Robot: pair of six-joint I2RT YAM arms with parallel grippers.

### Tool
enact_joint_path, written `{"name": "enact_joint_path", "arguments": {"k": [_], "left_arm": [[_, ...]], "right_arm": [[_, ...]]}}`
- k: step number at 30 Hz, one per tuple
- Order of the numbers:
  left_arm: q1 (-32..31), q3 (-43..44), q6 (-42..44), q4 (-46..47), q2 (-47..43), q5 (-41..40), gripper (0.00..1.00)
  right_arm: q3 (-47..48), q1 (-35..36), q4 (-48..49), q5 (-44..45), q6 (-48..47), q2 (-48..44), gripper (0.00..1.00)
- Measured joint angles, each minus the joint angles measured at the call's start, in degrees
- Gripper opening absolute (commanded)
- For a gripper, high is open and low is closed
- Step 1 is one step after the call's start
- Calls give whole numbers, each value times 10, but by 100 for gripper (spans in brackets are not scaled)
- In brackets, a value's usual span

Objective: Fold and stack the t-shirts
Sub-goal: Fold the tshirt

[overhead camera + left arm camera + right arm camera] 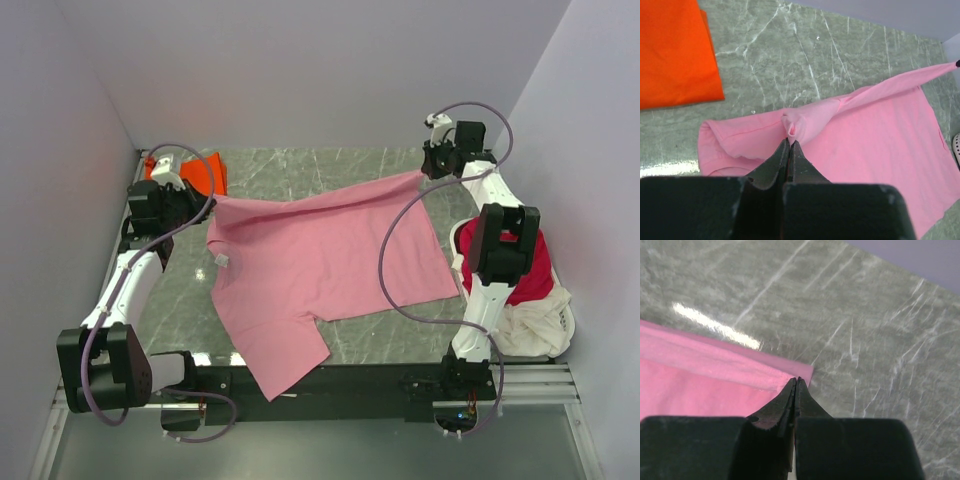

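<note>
Left gripper point(790, 142) is clamped shut on a bunched fold of the pink t-shirt point(320, 260). Over on the far side, the right gripper point(796, 381) is pinched tight on a corner of it, and the top edge runs taut between them. The rest lies spread on the marble table point(300, 170). A small white tag point(222, 260) at its left edge is too small to read. The orange t-shirt point(675, 50) lies folded far left, while the crimson t-shirt point(535, 270) and cream t-shirt point(535, 325) are heaped by the right arm point(490, 270).
</note>
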Motion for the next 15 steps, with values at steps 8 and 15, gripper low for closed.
{"name": "enact_joint_path", "arguments": {"k": [8,15], "left_arm": [[0,-16,-3,-32,-13,1,1],[-6,-44,-7,-81,-24,16,1]], "right_arm": [[-94,-11,-7,16,-33,-16,44],[-225,-33,-15,43,-68,-122,80]]}}
